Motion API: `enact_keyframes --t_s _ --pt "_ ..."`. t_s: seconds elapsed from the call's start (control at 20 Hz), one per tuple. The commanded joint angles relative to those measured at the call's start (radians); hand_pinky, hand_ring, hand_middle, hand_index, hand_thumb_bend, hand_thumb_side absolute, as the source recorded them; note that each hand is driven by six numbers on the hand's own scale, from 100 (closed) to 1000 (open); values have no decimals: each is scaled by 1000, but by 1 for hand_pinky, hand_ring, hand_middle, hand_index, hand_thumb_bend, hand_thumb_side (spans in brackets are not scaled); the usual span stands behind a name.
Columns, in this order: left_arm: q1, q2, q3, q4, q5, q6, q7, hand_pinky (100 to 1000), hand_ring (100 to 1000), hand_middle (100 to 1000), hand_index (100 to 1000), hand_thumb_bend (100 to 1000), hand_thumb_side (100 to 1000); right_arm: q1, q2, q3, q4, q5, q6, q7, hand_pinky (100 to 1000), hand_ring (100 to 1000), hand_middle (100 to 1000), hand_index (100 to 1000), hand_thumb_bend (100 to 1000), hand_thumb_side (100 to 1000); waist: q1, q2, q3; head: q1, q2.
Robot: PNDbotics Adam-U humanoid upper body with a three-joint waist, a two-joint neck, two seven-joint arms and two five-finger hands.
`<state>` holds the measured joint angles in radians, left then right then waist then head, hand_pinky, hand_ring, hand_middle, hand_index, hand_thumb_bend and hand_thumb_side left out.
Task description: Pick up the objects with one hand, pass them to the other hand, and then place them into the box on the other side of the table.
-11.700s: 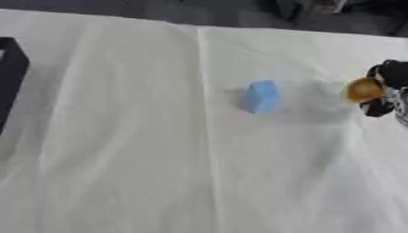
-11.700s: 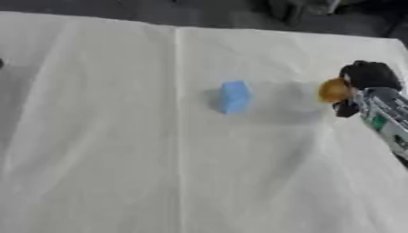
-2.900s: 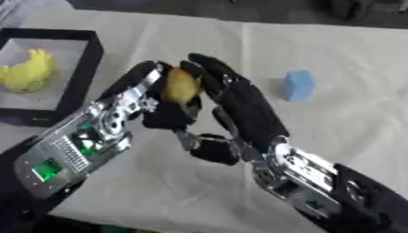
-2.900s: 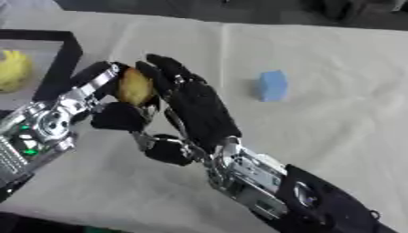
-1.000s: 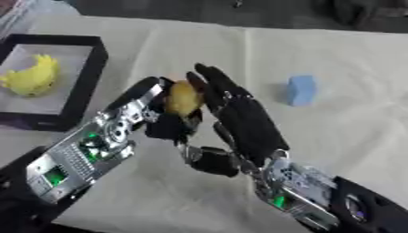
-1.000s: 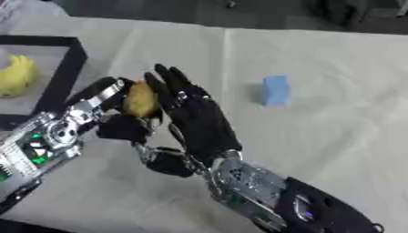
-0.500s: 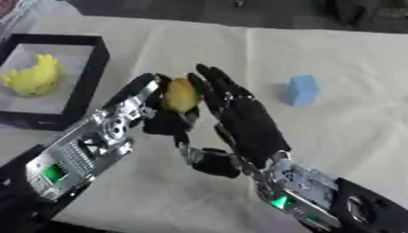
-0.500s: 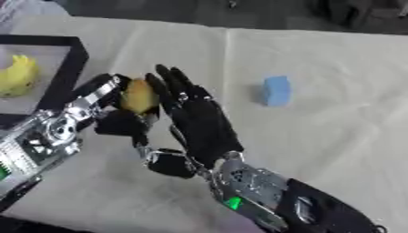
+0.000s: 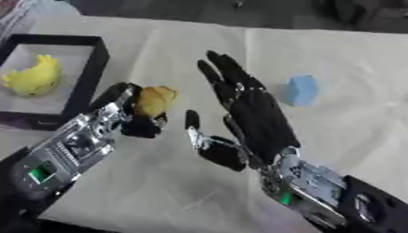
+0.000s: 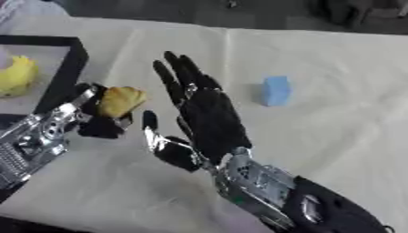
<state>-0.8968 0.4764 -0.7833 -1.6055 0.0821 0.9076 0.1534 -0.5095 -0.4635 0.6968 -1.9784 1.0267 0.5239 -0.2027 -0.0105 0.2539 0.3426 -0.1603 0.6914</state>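
My left hand (image 9: 127,113) is shut on a small yellow-brown object (image 9: 155,100), held above the white cloth near the box. My right hand (image 9: 251,116) is open beside it, fingers straight and spread, a short gap apart from the object. A blue block (image 9: 302,89) lies on the cloth to the right of my right hand. The black-walled box (image 9: 92,68) stands at the far left with a yellow banana-like object (image 9: 33,76) lying inside it.
A white cloth (image 9: 359,123) covers the table, with a crease running down from the far edge. The dark floor beyond the table runs along the top of both views.
My hands have drawn apart: the left hand has carried the yellow-brown object to the left toward the box, and the right hand's fingers no longer touch it.
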Motion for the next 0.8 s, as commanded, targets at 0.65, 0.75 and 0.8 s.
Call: enact_keyframes --t_s 0.65,0.75,0.8 --pt "-23 76 63 -40 9 -1 23 767 383 439 563 100 133 -11 -16 -3 -22 3 -13 -8 756 964 969 1000 109 539 8 -25 -3 3 -4" --pt "-41 127 100 -74 27 -1 6 774 377 439 566 100 140 -12 -16 -2 -22 -27 -31 -31 738 949 937 1000 114 412 12 -25 -4 5 1" --pt "-48 155 120 -92 36 -1 -5 777 372 438 566 100 145 -13 -18 -4 -22 -45 -42 -46 730 944 919 991 125 366 13 -25 -5 5 4"
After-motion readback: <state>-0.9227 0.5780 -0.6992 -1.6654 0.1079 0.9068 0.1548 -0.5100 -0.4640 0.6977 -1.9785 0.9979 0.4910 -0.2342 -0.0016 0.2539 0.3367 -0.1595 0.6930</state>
